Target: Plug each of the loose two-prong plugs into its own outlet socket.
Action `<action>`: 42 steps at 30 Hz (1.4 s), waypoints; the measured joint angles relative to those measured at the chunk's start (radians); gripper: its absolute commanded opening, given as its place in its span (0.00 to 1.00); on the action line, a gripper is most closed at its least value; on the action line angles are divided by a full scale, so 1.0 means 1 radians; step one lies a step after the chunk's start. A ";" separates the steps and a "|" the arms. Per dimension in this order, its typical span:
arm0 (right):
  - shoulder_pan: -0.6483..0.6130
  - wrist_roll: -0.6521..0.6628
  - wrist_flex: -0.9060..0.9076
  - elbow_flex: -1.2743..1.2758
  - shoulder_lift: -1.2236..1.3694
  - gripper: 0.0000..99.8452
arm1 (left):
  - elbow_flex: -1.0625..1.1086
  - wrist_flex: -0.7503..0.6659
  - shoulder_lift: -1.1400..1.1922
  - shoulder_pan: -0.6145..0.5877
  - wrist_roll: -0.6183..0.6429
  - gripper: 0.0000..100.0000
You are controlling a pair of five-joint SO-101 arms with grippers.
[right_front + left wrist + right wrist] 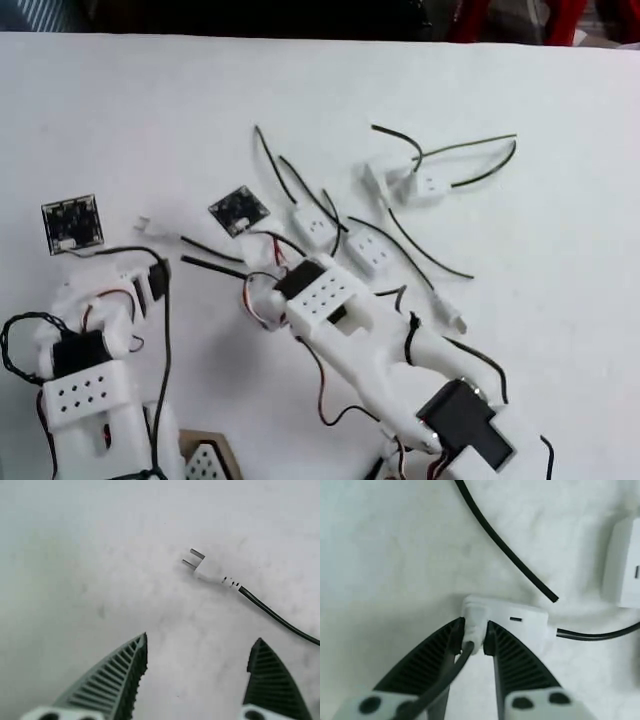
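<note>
Logging the held plug [476,616] first: the right gripper [475,629] pinches it by its flanks, both fingers pressed onto the white body. Its long axis runs in line with the fingers. Its nose is set against the face of a white socket block [520,622], and its black cord passes back under one finger. I cannot tell how deep the prongs sit. A second socket block [624,562] lies near, apart from the first.

The loose plug [202,566] lies flat on the table [520,90], ahead of the left gripper [202,639], whose fingers are spread wide with nothing between them. From the high view I read its prongs as pointing toward the picture's left edge. Its long axis runs roughly across the table, and its black cord [275,617] runs off to the right.

More white sockets and black cords lie scattered mid-table. One black square board [72,222] sits beside the left arm and another [238,210] sits near the right arm's tip.

The surface is plain white. Beyond the far edge the room is dark, with red shapes [560,20] at one corner.
</note>
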 measured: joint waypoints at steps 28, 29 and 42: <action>0.247 0.009 0.121 -0.144 -0.551 0.02 | 0.020 -0.028 0.000 0.000 0.000 0.32; 0.275 0.009 0.121 -0.153 -0.557 0.02 | 0.020 -0.028 0.000 0.000 0.000 0.32; 0.411 0.009 -0.301 -0.158 -0.293 0.02 | 0.020 -0.028 0.000 0.000 0.000 0.32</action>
